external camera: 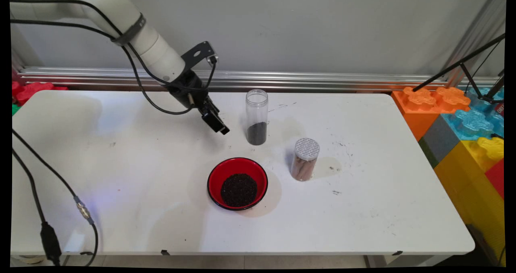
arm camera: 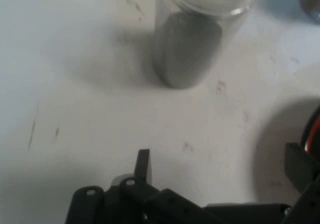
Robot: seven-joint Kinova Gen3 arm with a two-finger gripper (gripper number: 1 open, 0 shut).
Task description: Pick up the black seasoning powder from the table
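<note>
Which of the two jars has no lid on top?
The tall clear jar with black grains at its bottom, nearest the gripper, is open. The shorter jar wears a white lid.

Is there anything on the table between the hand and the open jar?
Nothing: only bare table lies between the hand and the open jar, as both views show.

Bright, even light from overhead, no harsh glare on the counter. Soft shadows fall right of the red bowl and the lidded jar, another under the arm at left. Main view bows at the edges. Hand view soft: the open jar is blurred, w/ a smeared shadow beside it.
</note>
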